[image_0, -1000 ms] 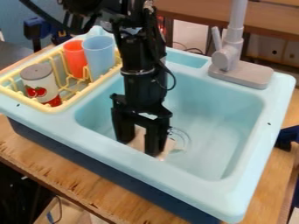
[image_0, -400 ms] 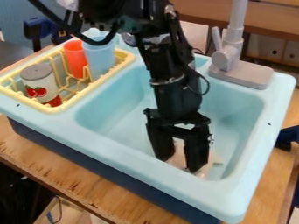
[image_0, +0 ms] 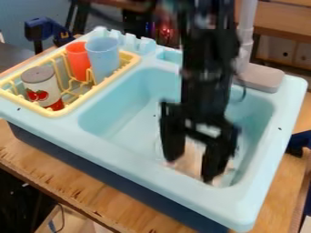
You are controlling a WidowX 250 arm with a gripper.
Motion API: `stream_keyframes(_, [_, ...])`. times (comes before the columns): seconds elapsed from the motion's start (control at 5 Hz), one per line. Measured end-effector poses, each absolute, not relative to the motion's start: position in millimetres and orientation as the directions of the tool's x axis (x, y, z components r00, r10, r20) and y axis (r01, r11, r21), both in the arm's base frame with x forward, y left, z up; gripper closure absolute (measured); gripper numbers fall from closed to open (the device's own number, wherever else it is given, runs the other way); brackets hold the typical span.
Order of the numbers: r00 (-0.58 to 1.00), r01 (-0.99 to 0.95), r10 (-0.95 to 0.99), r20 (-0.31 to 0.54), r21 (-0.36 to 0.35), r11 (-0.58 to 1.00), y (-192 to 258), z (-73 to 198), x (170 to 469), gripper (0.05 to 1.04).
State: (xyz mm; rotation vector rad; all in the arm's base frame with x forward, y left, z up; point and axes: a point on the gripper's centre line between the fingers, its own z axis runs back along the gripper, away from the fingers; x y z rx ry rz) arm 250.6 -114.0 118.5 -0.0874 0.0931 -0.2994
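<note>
The tool (image_0: 193, 170) is held open, its fingers spread about a beige item (image_0: 192, 154) in the sink (image_0: 158, 175) (whether it is pinched cannot be told). The orange cup (image_0: 77, 59), blue cup (image_0: 103, 57) and can (image_0: 40, 86) are seemingly steadied by the yellow rack (image_0: 91, 94).

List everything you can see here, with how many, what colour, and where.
Pale tan item: 1, in the basin at the claw; too hidden to name
Toy sink: 1, light blue, on the table
Faucet: 1, grey, back right of the sink, partly behind the arm
Dish rack: 1, yellow, left of the basin
Can: 1, white and red with a grey top, in the rack
Cups: 2, one red-orange, one light blue, in the rack
Table: 1, brown wood, under the sink
Clamp-like parts: 2, dark blue, upper left and right edge
Wooden surface: 1, brown, upper right
Robot arm: 1, black, from the top edge
Claw: 1, black, over the basin
</note>
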Motion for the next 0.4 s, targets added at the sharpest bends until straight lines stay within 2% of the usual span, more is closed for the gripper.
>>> stream_keyframes(0.2, [0.967,0.254,-0.254,0.008,0.005,0.967,-105,163,260,0.083])
stream_keyframes(0.4, [0.976,0.215,-0.215,0.006,0.062,0.975,-93,179,254,0.083])
